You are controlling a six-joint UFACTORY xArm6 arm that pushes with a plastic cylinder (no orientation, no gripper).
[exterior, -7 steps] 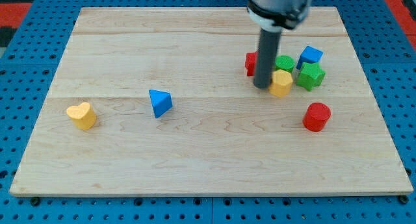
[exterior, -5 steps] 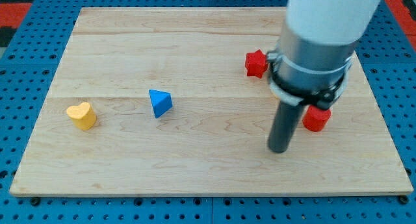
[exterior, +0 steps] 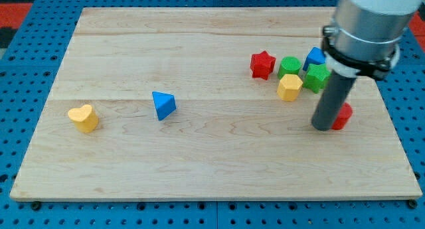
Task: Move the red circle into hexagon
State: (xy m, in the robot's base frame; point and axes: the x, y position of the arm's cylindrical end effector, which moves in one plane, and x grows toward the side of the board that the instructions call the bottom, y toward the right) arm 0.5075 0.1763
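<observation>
The rod [exterior: 330, 103] covers most of the red circle [exterior: 343, 115]; only its right edge shows. The rod also hides parts of the green block [exterior: 317, 77] and blue block [exterior: 314, 56]. The arm is cut off by the view's top edge.

Wooden board [exterior: 212, 156] on the blue pegboard carries it all: yellow heart [exterior: 84, 117] at the view's left, blue triangle [exterior: 163, 104] near it. Over on the right, red star [exterior: 262, 64], green circle [exterior: 289, 65], yellow hexagon [exterior: 289, 87], blue cube [exterior: 315, 56], green star [exterior: 317, 77] bunched together, and the red circle [exterior: 342, 116] just below them.
</observation>
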